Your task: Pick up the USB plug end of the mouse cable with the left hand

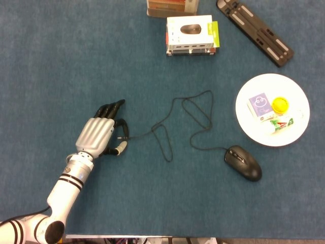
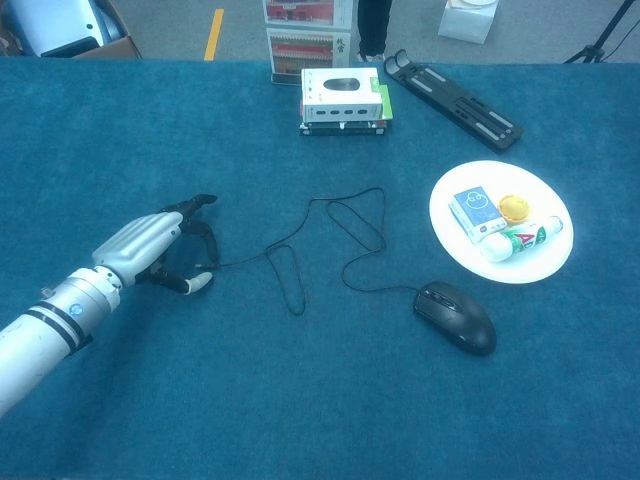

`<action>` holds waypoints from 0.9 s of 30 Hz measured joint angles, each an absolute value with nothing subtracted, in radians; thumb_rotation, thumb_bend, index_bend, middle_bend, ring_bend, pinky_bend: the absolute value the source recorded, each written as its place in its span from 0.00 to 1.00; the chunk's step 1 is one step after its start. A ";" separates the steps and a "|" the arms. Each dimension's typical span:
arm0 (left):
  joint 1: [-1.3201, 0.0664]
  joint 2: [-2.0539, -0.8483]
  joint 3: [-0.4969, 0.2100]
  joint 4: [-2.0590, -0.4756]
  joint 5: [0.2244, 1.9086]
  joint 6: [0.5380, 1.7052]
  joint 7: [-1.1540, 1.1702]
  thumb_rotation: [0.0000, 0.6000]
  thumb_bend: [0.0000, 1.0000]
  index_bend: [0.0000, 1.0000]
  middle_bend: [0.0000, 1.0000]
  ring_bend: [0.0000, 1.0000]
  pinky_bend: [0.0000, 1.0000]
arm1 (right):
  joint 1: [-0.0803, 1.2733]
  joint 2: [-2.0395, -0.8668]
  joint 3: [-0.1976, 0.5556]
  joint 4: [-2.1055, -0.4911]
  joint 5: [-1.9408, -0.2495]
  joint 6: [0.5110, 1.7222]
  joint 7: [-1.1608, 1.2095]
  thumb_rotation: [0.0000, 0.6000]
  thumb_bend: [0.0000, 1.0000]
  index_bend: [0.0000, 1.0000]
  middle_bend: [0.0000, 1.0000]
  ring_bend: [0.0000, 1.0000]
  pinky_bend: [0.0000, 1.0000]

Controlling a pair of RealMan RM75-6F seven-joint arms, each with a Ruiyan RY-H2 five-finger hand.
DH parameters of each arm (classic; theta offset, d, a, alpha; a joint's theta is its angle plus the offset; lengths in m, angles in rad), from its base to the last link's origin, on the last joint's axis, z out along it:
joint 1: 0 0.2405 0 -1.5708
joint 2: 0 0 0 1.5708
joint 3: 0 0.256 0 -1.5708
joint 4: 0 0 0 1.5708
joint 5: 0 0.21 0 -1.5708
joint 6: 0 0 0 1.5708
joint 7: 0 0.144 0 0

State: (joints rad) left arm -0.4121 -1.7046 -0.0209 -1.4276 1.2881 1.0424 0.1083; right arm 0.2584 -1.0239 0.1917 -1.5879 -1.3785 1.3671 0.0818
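The black mouse [image 1: 244, 162] [image 2: 456, 316] lies on the blue cloth, and its thin cable [image 1: 163, 137] [image 2: 290, 275] loops away to the left. The cable's USB plug [image 1: 121, 137] [image 2: 206, 268] rests on the cloth at its left end. My left hand [image 1: 99, 133] [image 2: 150, 248] rests on the cloth, turned largely sideways, at the plug. Its fingers [image 1: 123, 124] curl around the plug's far side and the thumb [image 1: 121, 149] sits on the near side. A small gap still shows between them. My right hand is in neither view.
A white plate [image 1: 299, 127] [image 2: 450, 250] with small packets stands right of the cable. A boxed mouse [image 1: 190, 34] [image 2: 342, 100] and a black bracket [image 1: 256, 31] [image 2: 455, 100] lie at the back. A cardboard box [image 2: 60, 30] stands beyond the far left edge.
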 measured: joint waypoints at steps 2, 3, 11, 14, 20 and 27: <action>-0.412 -1.705 -0.020 -1.427 1.289 1.041 0.109 1.00 0.36 0.50 0.00 0.00 0.00 | 0.258 -1.025 0.192 -1.586 -1.379 1.368 0.084 1.00 0.04 0.37 0.18 0.17 0.30; -0.412 -1.705 -0.020 -1.427 1.289 1.041 0.109 1.00 0.36 0.50 0.00 0.00 0.00 | 0.257 -1.025 0.191 -1.586 -1.379 1.368 0.084 1.00 0.04 0.37 0.18 0.17 0.30; -0.412 -1.707 -0.018 -1.421 1.288 1.035 0.106 1.00 0.38 0.51 0.00 0.00 0.00 | 0.255 -1.026 0.191 -1.582 -1.379 1.369 0.089 1.00 0.04 0.37 0.18 0.17 0.30; -0.412 -1.708 -0.018 -1.419 1.290 1.035 0.104 1.00 0.38 0.51 0.00 0.00 0.00 | 0.255 -1.027 0.191 -1.581 -1.380 1.369 0.090 1.00 0.04 0.37 0.18 0.17 0.30; -0.411 -1.710 -0.019 -1.416 1.291 1.035 0.099 1.00 0.38 0.52 0.00 0.00 0.00 | 0.255 -1.029 0.191 -1.578 -1.379 1.366 0.091 1.00 0.04 0.37 0.18 0.17 0.30; -0.408 -1.703 -0.020 -1.431 1.307 1.051 0.087 1.00 0.38 0.53 0.00 0.00 0.00 | 0.253 -1.031 0.191 -1.575 -1.378 1.367 0.097 1.00 0.04 0.37 0.18 0.17 0.30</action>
